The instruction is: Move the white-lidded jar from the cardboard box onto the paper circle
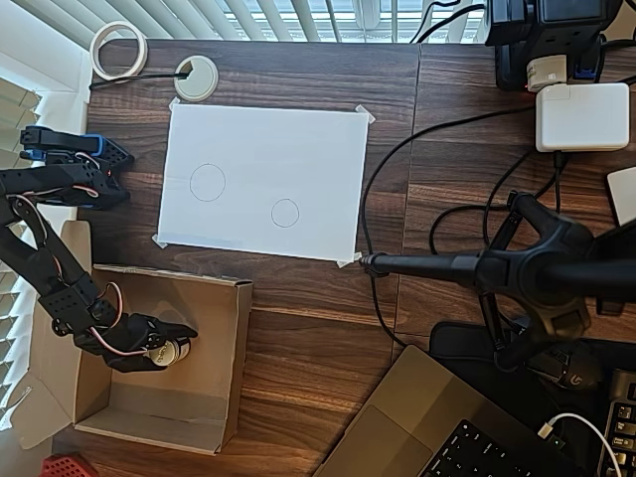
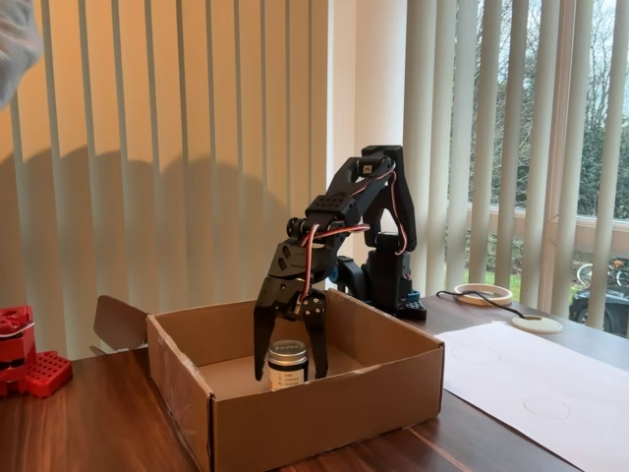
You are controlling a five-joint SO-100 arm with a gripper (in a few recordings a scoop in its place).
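Observation:
The white-lidded jar (image 1: 176, 351) (image 2: 288, 362) stands upright inside the cardboard box (image 1: 241, 338) (image 2: 324, 413), near its middle. My black gripper (image 1: 169, 349) (image 2: 290, 377) reaches down into the box, its two fingers open on either side of the jar, not yet shut on it. The box's front wall hides the jar's base, so I cannot tell whether it rests on the floor. The paper circle (image 1: 285, 213) (image 2: 545, 405) is the smaller pencil ring on the white sheet (image 1: 263, 139), up and to the right of the box in the overhead view.
A larger pencil circle (image 1: 207, 183) lies left of the small one. A black stand arm (image 1: 467, 266) and cables cross the table right of the sheet. A laptop (image 1: 427, 427), white charger (image 1: 581, 116), grommet (image 1: 196, 78) and tape roll (image 1: 119, 50) ring the area.

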